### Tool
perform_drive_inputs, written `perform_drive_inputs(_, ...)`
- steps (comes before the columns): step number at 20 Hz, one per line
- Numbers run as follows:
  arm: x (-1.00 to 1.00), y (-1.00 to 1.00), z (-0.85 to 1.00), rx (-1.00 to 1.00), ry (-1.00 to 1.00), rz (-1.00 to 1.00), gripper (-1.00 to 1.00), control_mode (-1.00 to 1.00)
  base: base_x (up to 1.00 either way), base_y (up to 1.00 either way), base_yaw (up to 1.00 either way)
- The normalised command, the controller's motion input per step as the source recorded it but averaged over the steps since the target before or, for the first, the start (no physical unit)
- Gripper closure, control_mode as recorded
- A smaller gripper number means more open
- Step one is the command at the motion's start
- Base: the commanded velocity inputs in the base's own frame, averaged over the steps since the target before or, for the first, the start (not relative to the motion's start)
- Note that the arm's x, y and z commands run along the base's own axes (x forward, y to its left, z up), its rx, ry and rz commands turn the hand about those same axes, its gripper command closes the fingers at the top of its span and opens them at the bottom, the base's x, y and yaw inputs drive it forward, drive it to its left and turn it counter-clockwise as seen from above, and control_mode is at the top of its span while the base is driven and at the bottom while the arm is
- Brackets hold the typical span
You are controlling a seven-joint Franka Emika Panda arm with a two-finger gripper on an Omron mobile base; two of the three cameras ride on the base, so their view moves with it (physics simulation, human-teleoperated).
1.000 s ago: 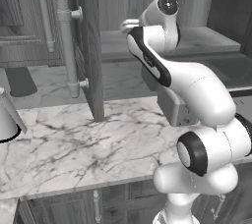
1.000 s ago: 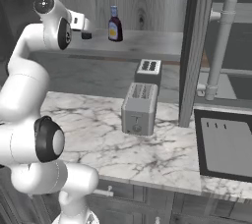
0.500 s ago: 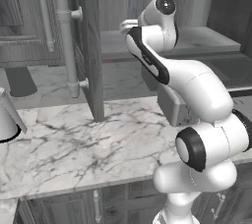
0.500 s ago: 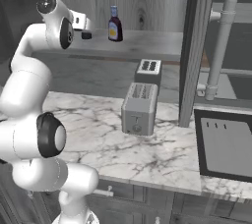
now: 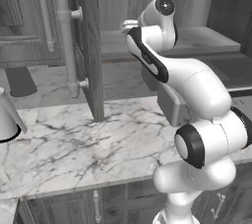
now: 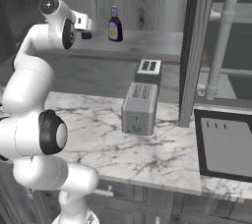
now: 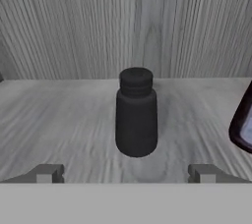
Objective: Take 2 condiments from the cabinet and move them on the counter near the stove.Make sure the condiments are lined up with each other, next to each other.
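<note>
On the cabinet's inner shelf the short all-black shaker stands upright, dead ahead of my gripper. The gripper is open, its fingertips short of the shaker and wider apart than it, touching nothing. The dark-brown sauce bottle with yellow label and blue cap stands just right of the shaker; the hand view catches only its edge. My arm reaches up to the shelf past the open cabinet door with its pale bar handle.
A grey toaster stands on the white marble counter below the shelf, with a second one behind it. The black stove lies at the right. A pale kettle-like vessel sits at the counter's left end.
The arm's upper joint has shifted very slightly. Both bottles stand where they were.
</note>
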Motion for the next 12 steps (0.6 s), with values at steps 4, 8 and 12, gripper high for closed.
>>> perform_drive_inputs(4,0.18,-0.1,0.0,0.0,0.0,0.0,-1.0,-1.0,0.0,0.0,0.0)
perform_drive_inputs(8,0.21,-0.07,0.0,0.0,0.0,0.0,-1.0,-1.0,0.0,0.0,0.0)
perform_drive_inputs(12,0.21,-0.01,-0.01,0.0,0.0,0.0,-1.0,-1.0,0.0,0.0,0.0)
